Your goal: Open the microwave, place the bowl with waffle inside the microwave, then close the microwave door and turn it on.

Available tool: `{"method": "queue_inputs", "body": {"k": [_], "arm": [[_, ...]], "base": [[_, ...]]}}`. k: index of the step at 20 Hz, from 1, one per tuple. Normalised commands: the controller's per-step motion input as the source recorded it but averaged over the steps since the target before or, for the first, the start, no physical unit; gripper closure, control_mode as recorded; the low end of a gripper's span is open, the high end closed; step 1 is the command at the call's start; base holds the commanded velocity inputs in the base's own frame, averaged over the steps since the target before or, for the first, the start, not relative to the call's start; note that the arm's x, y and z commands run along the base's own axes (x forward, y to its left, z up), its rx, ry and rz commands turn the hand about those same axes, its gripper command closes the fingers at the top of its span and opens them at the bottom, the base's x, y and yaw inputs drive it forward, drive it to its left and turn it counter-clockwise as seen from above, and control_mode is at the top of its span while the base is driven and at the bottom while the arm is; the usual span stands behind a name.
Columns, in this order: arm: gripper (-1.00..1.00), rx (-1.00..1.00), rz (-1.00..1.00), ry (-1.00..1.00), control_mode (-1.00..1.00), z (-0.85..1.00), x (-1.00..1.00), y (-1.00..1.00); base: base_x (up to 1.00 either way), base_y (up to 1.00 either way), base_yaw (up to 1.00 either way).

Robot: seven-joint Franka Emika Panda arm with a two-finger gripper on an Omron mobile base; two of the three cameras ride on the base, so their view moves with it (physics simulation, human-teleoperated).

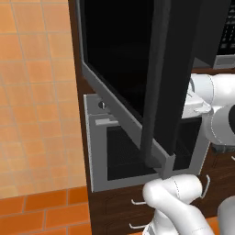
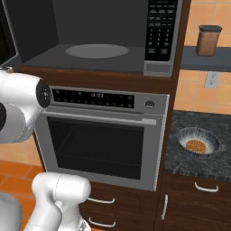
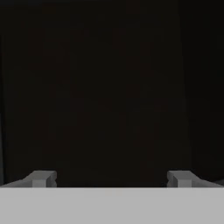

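The microwave point(image 2: 97, 38) stands open, its door point(image 1: 137, 69) swung partway and its turntable point(image 2: 96, 50) bare. The gripper point(image 3: 112, 178) is spread wide with nothing between its fingertips, facing a dark panel up close. The bowl point(image 2: 197, 140) with the waffle point(image 2: 196, 146) sits on the dark surface point(image 2: 180, 158) well off to the gripper's right; the panel buttons' writing is too small to read.

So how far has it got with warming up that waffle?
The first step is still under way: the microwave door is part open, showing the cavity and bare turntable. The pincer is open and holds nothing, facing a dark surface. The bowl with the waffle sits on the counter to the right. Left after the opening: carry it in, shut the door, press the button panel.
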Motion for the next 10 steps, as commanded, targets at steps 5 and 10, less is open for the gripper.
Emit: {"method": "queue_inputs", "body": {"k": [5,10], "arm": [[-1.0,0.0,0.01,0.03,-1.0,0.0,0.0,0.67],[-1.0,-0.01,0.0,0.0,-1.0,0.0,0.0,0.38]], "base": [[0.0,0.0,0.0],[0.0,0.0,0.0]]}}
